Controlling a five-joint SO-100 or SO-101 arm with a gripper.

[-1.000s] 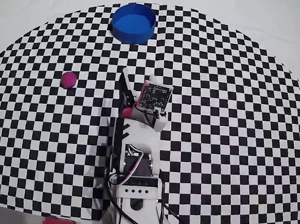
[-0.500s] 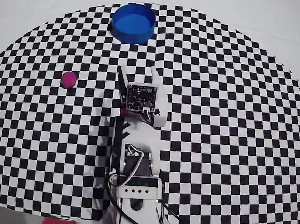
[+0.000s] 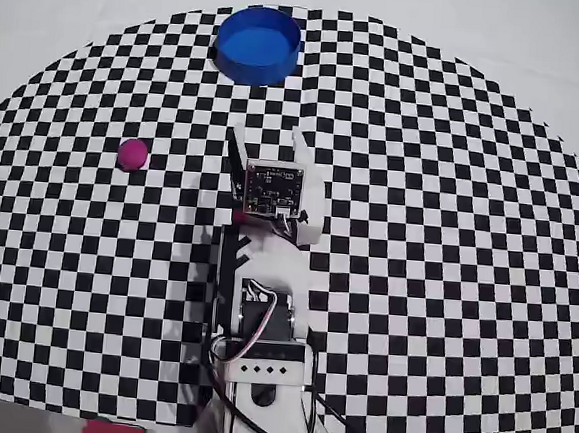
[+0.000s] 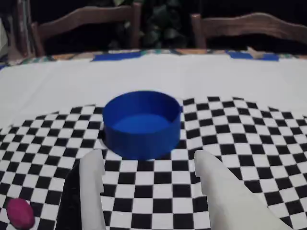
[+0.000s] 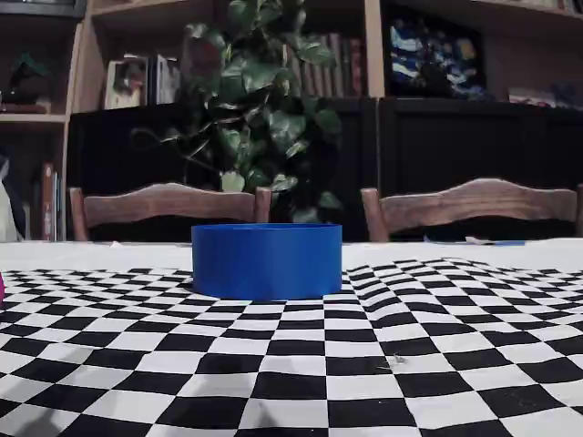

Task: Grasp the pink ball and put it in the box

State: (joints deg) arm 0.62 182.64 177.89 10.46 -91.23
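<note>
The pink ball (image 3: 132, 154) lies on the checkered mat, left of my gripper in the overhead view. In the wrist view it (image 4: 20, 213) sits at the bottom left, outside the left finger. The blue round box (image 3: 258, 44) stands empty at the mat's far edge, straight ahead of the gripper, and also shows in the wrist view (image 4: 141, 125) and the fixed view (image 5: 267, 260). My gripper (image 3: 270, 140) is open and empty over the mat, its white fingers (image 4: 93, 165) spread wide short of the box, with only checkers between them. The gripper does not show in the fixed view.
The checkered mat (image 3: 448, 239) lies on a white tablecloth (image 4: 153, 76). Two wooden chairs (image 5: 168, 205), a leafy plant (image 5: 260, 109) and shelves stand behind the table. A flat red-pink piece (image 3: 112, 431) lies at the near edge, left of the arm base (image 3: 262, 375).
</note>
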